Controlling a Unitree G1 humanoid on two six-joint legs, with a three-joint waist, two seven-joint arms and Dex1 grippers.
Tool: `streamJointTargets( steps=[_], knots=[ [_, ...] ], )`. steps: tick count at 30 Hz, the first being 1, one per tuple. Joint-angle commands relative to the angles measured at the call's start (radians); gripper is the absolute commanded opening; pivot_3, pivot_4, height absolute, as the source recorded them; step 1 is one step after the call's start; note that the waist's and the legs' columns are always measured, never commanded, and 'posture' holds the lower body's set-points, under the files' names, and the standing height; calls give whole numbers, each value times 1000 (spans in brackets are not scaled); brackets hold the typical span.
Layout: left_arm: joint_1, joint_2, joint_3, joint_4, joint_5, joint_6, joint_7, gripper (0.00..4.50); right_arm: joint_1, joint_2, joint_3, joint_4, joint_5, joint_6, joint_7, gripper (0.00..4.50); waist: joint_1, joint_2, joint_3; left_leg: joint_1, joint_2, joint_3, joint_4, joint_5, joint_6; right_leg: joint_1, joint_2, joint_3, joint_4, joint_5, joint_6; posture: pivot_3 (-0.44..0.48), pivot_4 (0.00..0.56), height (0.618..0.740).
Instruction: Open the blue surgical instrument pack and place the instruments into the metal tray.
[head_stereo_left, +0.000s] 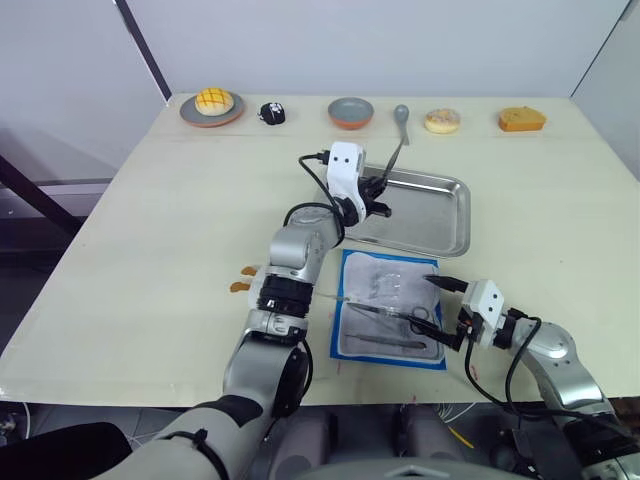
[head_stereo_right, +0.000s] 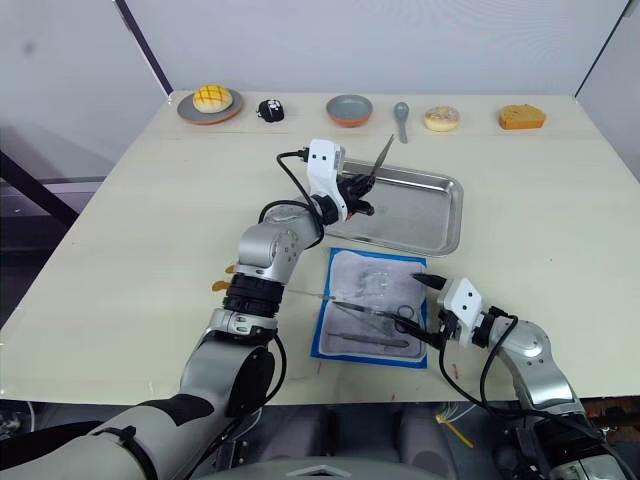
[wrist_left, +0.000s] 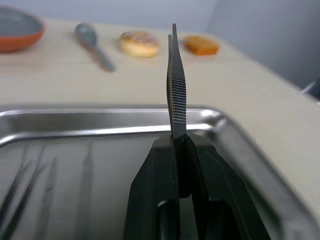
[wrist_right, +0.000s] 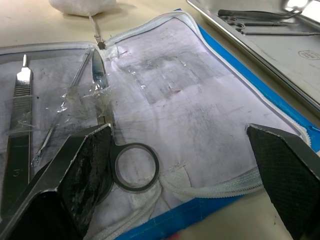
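No word, number or brand can be read anywhere on the table. The shiny rectangular stainless-steel tray (wrist_right: 280, 50) carries a small oval stamped mark on its floor, perhaps a maker's stamp, but its characters are too faint to make out.

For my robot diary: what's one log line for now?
left hand: holds forceps over metal tray | right hand: open at blue pack
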Motion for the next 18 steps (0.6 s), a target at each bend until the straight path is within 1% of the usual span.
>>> streamJointTargets(
  steps=[1,5,8,11,18],
  knots=[
    [-41,-5,-25,31,45,-37,42,37,46,-20,42,93,-92,62,-10,4500,0,0,0,0,0,0,0,0,0,0,0,0,0,0,0,0,150,740],
    [-61,-3,-43,108,88,-33,74,37,37,-20,43,100,-92,62,-7,4500,0,0,0,0,0,0,0,0,0,0,0,0,0,0,0,0,150,740],
    [-103,10,-42,205,116,-32,106,37,34,-20,43,102,-93,62,-7,4500,0,0,0,0,0,0,0,0,0,0,0,0,0,0,0,0,150,740],
    [-139,13,-48,282,135,-49,110,37,33,-21,42,103,-92,62,-7,4500,-1,0,0,0,0,0,0,0,0,0,0,0,0,0,0,0,150,740],
    [-160,-14,-32,335,121,-31,96,37,41,-26,41,95,-93,65,-8,4500,0,0,0,0,0,0,0,0,0,0,0,-1,0,0,0,0,150,740]
  ],
)
